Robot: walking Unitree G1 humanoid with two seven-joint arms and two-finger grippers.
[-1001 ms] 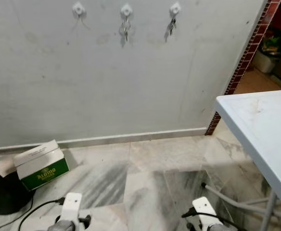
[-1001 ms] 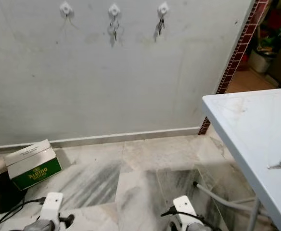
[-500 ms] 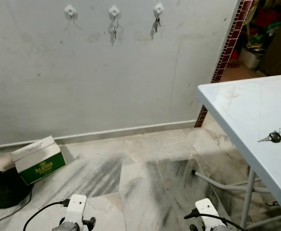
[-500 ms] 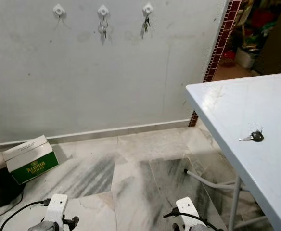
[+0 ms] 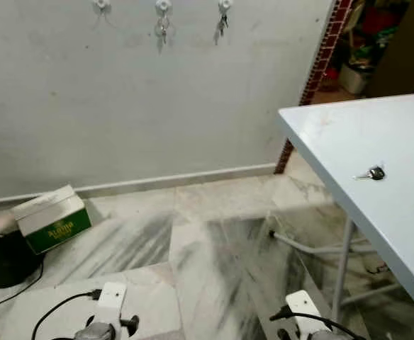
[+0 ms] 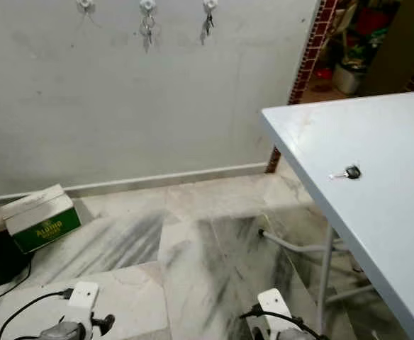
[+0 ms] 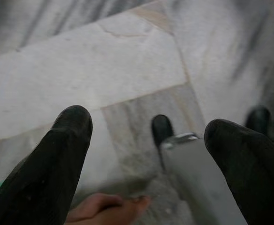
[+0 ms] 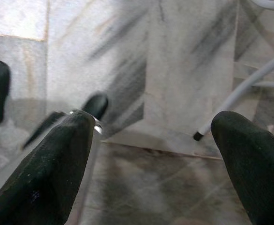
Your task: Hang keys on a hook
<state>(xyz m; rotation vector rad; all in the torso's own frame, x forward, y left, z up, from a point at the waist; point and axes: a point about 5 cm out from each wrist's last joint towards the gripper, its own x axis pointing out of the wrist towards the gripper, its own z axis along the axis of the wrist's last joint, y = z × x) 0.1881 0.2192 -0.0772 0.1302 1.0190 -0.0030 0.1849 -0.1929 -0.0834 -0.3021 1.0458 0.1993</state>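
Observation:
A single key with a black head [image 5: 372, 173] lies on the white table [image 5: 405, 212] at the right, near its left edge. High on the grey wall are three white hooks. The left hook [image 5: 101, 5] is bare, while the middle hook [image 5: 163, 7] and the right hook [image 5: 225, 7] each carry keys. Both arms hang low at the bottom edge, far from key and hooks. My left gripper [image 7: 151, 136] is open over the marble floor, holding nothing. My right gripper [image 8: 160, 136] is open too, above the floor beside a table foot [image 8: 198, 136].
A green-and-white box [image 5: 51, 218] and a black round base [image 5: 5, 258] with a cable sit on the floor at the left. White table legs [image 5: 342, 262] stand at the right. A brick pillar [image 5: 320, 53] edges a cluttered doorway. Bare skin of a person [image 7: 104, 208] shows below my left gripper.
The camera has turned right and dipped: the hooks slid to the upper left and the table with its key came further into view. Both arms still hang low.

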